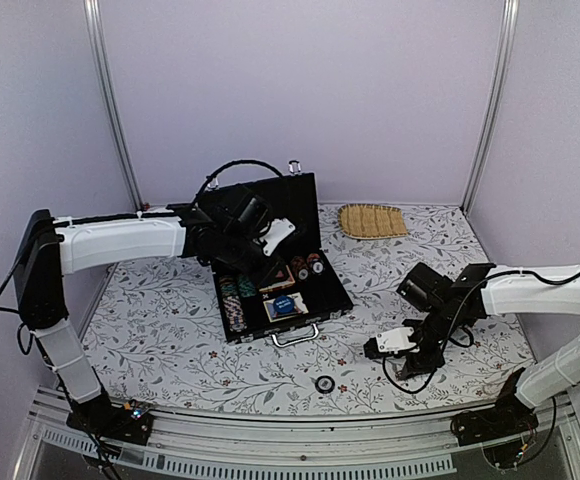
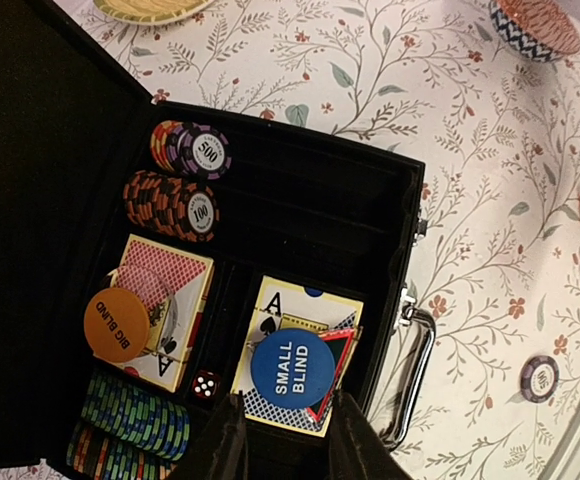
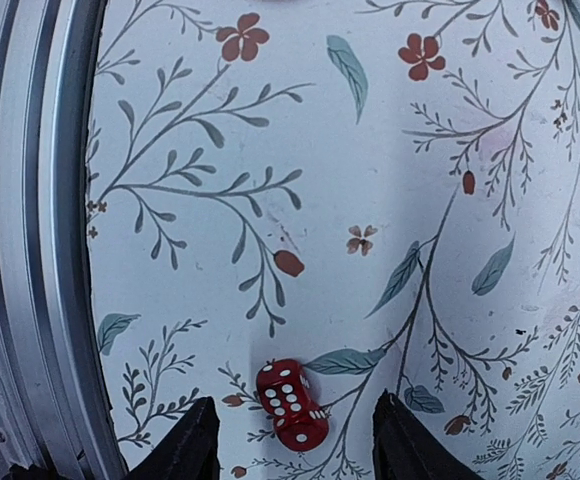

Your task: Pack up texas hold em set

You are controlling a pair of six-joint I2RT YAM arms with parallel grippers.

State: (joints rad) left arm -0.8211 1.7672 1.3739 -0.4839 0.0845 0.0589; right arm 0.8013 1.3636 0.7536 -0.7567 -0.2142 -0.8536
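Observation:
The black briefcase lies open mid-table, lid up. In the left wrist view its tray holds chip rows, two card decks, an orange "BIG BLIND" disc, a blue "SMALL BLIND" disc on the right deck, and a red die. My left gripper is open and empty, just above the blue disc. Two red dice lie touching on the table. My right gripper is open, a finger on either side of them, not touching.
A loose chip lies on the table in front of the case, also in the left wrist view. The straw mat is at the back right. A red patterned dish shows. The metal rail is close beside the dice.

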